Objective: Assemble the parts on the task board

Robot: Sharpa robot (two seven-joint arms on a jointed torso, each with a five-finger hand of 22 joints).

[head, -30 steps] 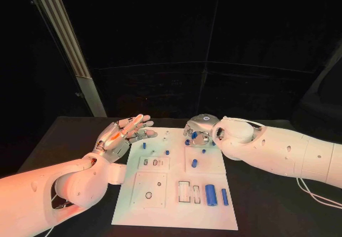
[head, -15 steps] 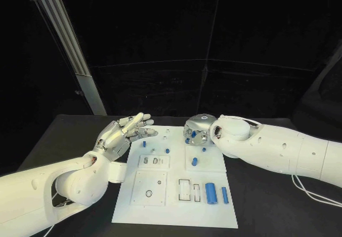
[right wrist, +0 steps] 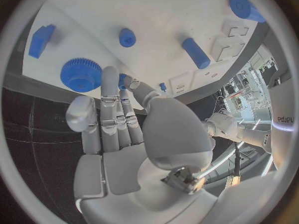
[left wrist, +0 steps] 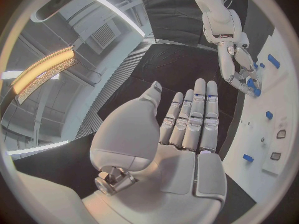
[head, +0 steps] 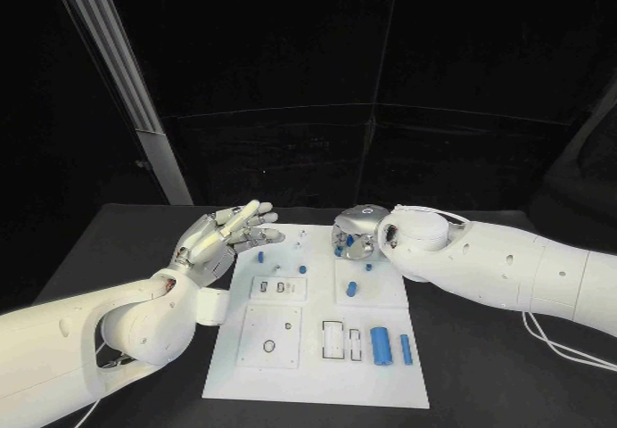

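A black table [head: 476,374] carries the white task board [head: 322,383], which runs from the lower middle of the head view up to the two hands. The left hand [head: 221,234] hangs over the board's upper left corner, palm facing sideways, its fingers [left wrist: 198,115] straight and pressed side by side with the thumb set apart, holding nothing. The right hand [head: 357,234] is bent down over the board's upper right; in its wrist view the fingers [right wrist: 111,115] are bent, the outermost curled apart from the others, tips just beside a blue gear [right wrist: 81,74], and whether they touch it cannot be told. Rectangular recesses [head: 341,341] at the board's lower middle appear empty. Just to their right lie a thick blue cylinder [head: 381,345] and a thin blue rod [head: 405,349]. Smaller blue parts [head: 352,289] dot the board's upper half.
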